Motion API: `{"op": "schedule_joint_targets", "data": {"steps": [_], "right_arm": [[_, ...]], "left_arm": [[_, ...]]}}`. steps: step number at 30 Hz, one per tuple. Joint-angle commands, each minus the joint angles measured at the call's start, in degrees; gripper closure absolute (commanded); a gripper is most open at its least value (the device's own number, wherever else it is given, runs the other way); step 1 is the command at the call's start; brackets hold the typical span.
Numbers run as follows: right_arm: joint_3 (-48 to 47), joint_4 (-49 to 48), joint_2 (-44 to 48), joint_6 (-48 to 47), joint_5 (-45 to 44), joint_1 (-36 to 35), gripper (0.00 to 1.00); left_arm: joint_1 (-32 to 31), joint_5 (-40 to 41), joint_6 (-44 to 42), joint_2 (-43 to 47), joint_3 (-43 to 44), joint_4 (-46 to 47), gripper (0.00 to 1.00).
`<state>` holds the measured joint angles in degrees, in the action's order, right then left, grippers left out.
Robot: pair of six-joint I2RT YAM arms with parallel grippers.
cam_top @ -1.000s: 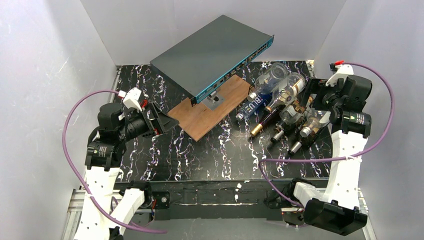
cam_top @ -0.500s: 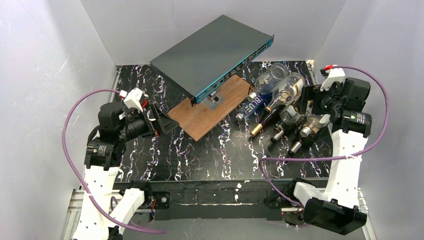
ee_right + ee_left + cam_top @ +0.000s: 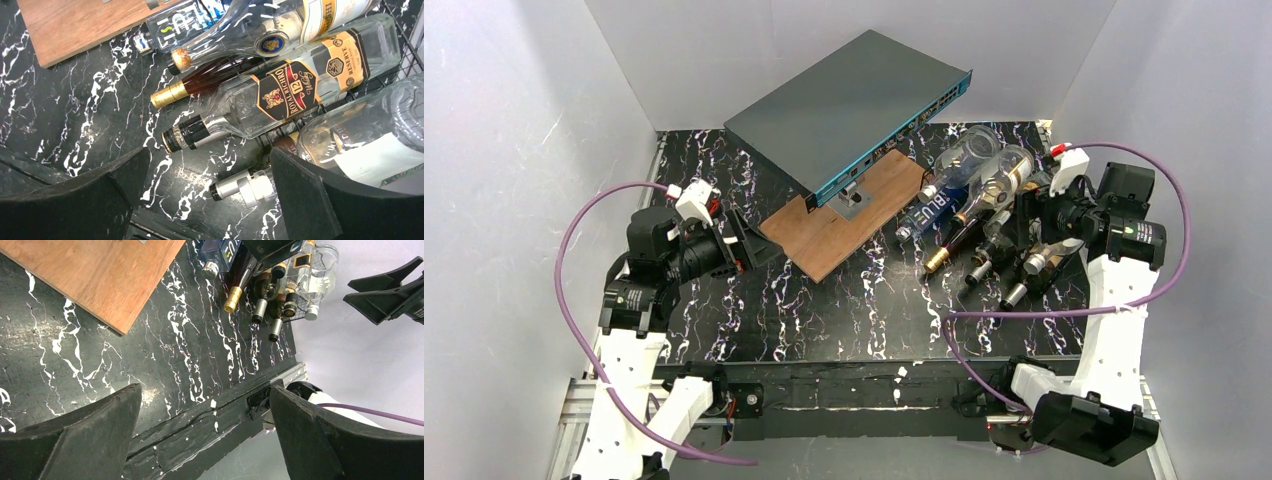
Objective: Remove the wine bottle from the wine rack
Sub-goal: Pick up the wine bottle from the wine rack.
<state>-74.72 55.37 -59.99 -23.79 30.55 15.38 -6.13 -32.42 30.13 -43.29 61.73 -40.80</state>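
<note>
Right gripper (image 3: 206, 165) is spread wide with nothing in it, hanging just over the bottle pile. Left gripper (image 3: 205, 400) is wide and empty too, off at 9 o'clock on the table (image 3: 75, 120). So I'd call this the right arm's job, lining up for the grab.

In the right wrist view the wine bottle (image 3: 200, 82) (dark, gold foil top) sits at about 11 o'clock from the gap between the fingers. It's lying on the wine rack (image 3: 400, 40) at the table's 3 o'clock. Its neck pokes out toward 7 o'clock in the top view, tucked between a corked clear bottle (image 3: 235, 40) and the whisky bottle (image 3: 290, 90).

I'd go for the neck just behind the foil, since that looks like the only part with room on both sides. Straddle it crosswise. The whisky bottle's neck is just beside it and nearer the gripper, so it's easy to snag by mistake. Then slide out along the neck's line, because lifting straight up could drag the neighbours.
</note>
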Motion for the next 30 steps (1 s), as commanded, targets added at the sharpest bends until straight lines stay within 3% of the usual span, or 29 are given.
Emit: {"op": "schedule_joint_targets", "data": {"steps": [1,7,18,24,30], "right_arm": [[0.71,-2.97,-1.23,7.95,-2.48,0.31,0.00],[3.77,-7.08,-2.79,18.23,0.88,0.89,0.00],[8.62,-8.06,-3.25,26.24,10.64,3.16,0.00],[11.45,-8.05,-1.89,33.56,8.64,3.42,0.00],[17.83,-9.76,0.15,39.54,13.39,4.66,0.00]], "left_arm": [[-0.13,-2.20,0.15,0.91,-1.41,2.17,0.01],[-0.11,-2.48,0.13,1.48,-2.95,3.64,0.01],[-0.11,-7.10,1.39,3.33,-5.28,8.65,0.01],[-0.48,-11.95,3.11,4.28,-6.42,12.55,0.01],[-2.66,-12.72,3.17,5.67,-3.90,12.89,0.01]]}}
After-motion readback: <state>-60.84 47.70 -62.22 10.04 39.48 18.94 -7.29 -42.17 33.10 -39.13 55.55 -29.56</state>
